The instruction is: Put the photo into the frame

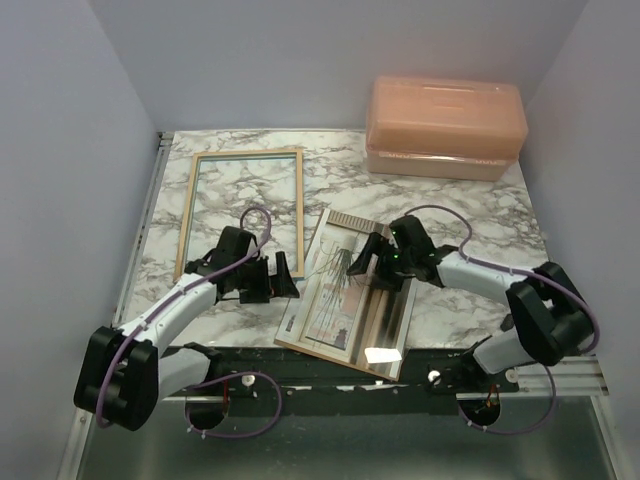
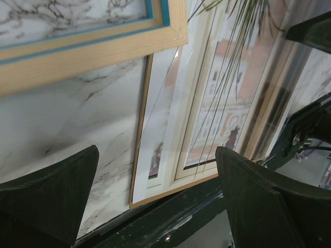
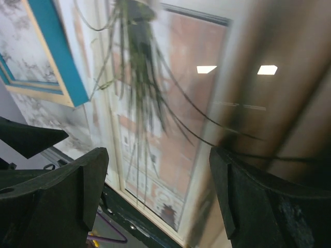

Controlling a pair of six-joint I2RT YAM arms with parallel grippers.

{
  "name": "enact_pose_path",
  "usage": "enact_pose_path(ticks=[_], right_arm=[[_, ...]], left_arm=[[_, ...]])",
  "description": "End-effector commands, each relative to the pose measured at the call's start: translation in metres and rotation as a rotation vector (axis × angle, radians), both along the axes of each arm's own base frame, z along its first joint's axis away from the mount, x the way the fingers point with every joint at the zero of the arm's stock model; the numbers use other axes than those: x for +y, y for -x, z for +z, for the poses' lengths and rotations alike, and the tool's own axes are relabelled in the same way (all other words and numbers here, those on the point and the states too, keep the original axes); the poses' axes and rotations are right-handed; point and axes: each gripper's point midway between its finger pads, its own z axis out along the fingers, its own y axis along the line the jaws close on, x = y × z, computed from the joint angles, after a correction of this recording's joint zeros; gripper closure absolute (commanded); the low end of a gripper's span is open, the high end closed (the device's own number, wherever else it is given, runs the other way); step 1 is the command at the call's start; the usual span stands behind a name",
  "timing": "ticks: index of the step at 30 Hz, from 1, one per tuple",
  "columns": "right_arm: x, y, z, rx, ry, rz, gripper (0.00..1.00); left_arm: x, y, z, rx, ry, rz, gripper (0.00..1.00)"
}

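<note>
Brown-curtained photo (image 1: 335,290) lies beneath the spread right fingers (image 3: 62,196) — ungripped.

I find no legible text, label, brand, number or sign on anything in my views.

Table top (image 1: 480,215): white marble pattern with grey veins. A metal rail (image 1: 148,215) runs along its left edge and a dark strip (image 1: 300,372) along the near edge. Three plain walls, pale lavender-grey: left (image 1: 60,150), back (image 1: 300,60), right (image 1: 600,120). Even, soft light. Two bright rectangular reflections (image 3: 207,69), probably ceiling lamps.
</note>
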Motion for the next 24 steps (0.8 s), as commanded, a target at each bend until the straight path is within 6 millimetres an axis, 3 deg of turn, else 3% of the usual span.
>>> enact_pose_path(ticks=[1, 8, 14, 24], right_arm=[[-0.048, 0.016, -0.003, 0.043, 0.066, -0.080, 0.13], [-0.114, 0.024, 0.007, 0.025, 0.173, -0.273, 0.13], [-0.164, 0.025, 0.003, 0.031, 0.315, -0.454, 0.05], [-0.190, 0.039, -0.009, 0.089, 0.310, -0.563, 0.02]], left_arm=[[-0.004, 0.010, -0.017, 0.025, -0.015, 0.023, 0.02], [-0.007, 0.021, -0.039, 0.060, -0.037, 0.017, 0.04], [-0.018, 0.019, -0.045, 0.078, -0.029, -0.003, 0.04], [-0.043, 0.013, -0.054, 0.119, -0.031, -0.045, 0.06]])
